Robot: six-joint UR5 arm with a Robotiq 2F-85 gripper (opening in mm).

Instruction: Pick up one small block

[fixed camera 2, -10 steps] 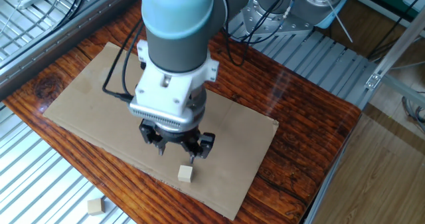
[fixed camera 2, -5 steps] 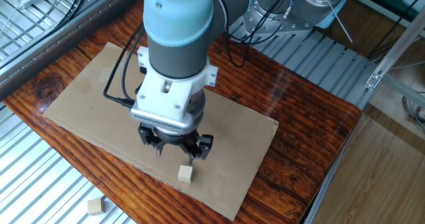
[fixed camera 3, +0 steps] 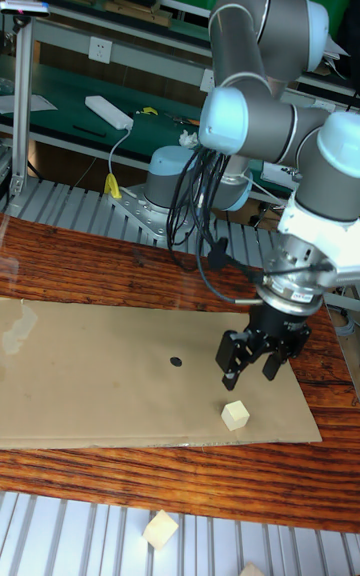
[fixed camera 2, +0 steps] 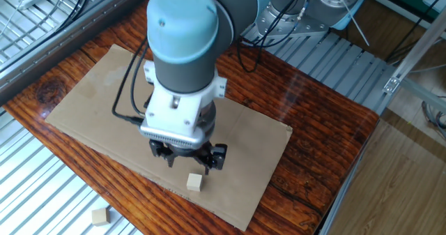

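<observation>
The small block [fixed camera 2: 194, 183] [fixed camera 3: 235, 388], a pale wooden cube, lies on the cardboard sheet [fixed camera 2: 90, 102] near its front edge. My gripper [fixed camera 2: 189, 162] [fixed camera 3: 250, 368] hangs just above and slightly behind it, pointing down. Its black fingers stand apart with nothing between them, so it is open. There is a small gap between the fingertips and the block; they do not touch.
A second, similar pale block [fixed camera 2: 101, 217] [fixed camera 3: 161, 529] lies off the cardboard on the metal slats at the front. The cardboard [fixed camera 3: 100, 356] covers part of the dark wooden tabletop [fixed camera 2: 327, 144]. Black cables hang from the arm behind the gripper.
The gripper has come lower, closer to the small block. The blocks have not moved.
</observation>
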